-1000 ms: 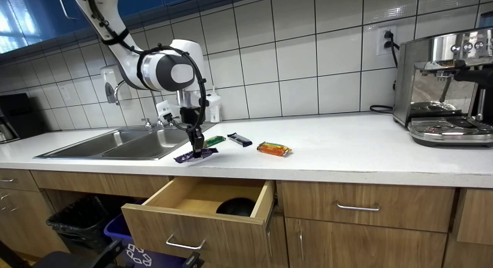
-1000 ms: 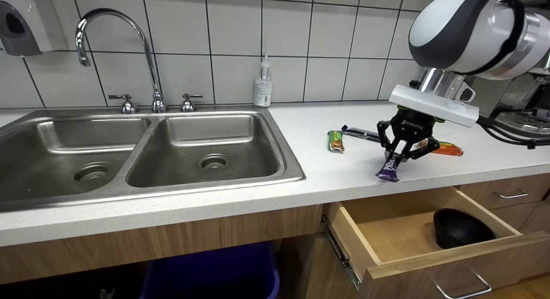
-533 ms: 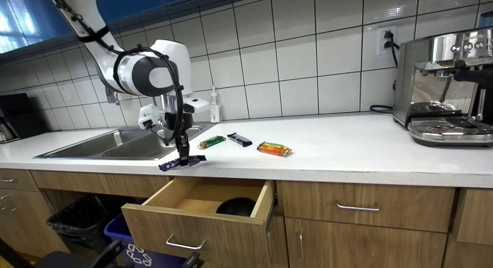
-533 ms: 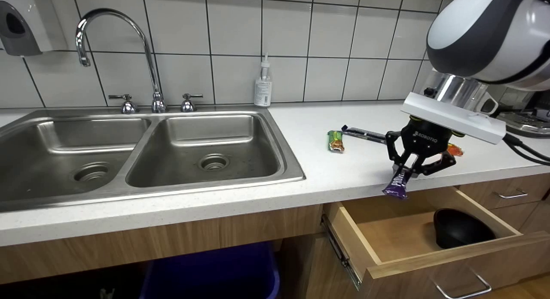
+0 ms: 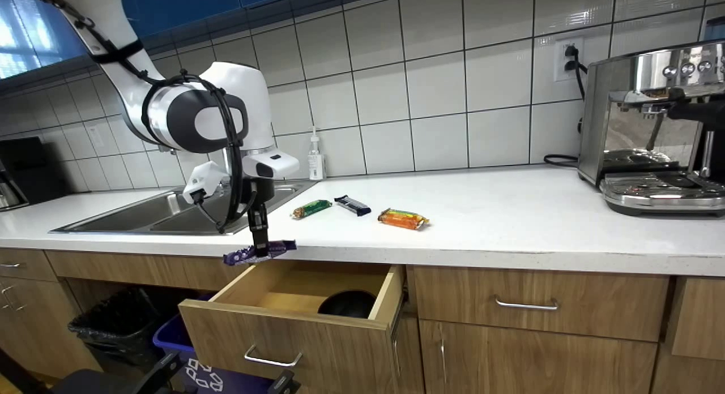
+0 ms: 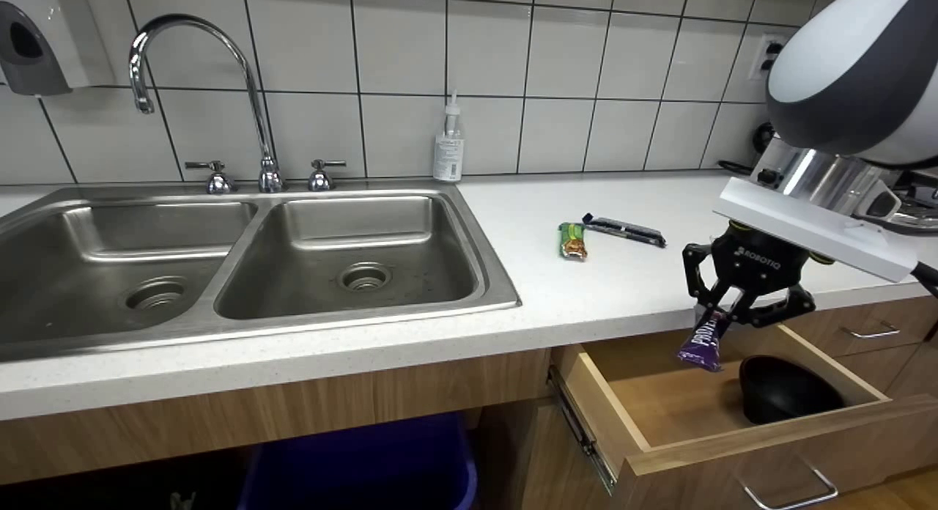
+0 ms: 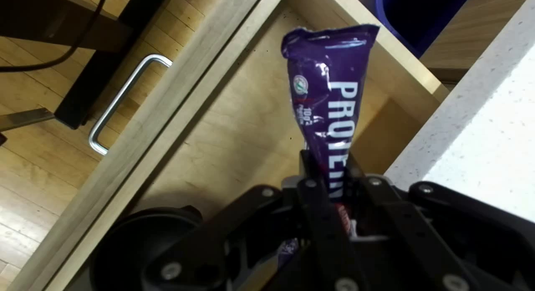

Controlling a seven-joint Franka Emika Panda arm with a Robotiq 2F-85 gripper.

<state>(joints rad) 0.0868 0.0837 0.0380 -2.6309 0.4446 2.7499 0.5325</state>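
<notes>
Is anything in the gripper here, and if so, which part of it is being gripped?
A purple wrapped bar marked PROTEIN, held near its middle: the gripper is closed on it there, both ends sticking out.

arm (image 5: 192,118): slanting down, bent | tool (image 6: 719,316): aimed downward, slightly tilted, clamped
</notes>
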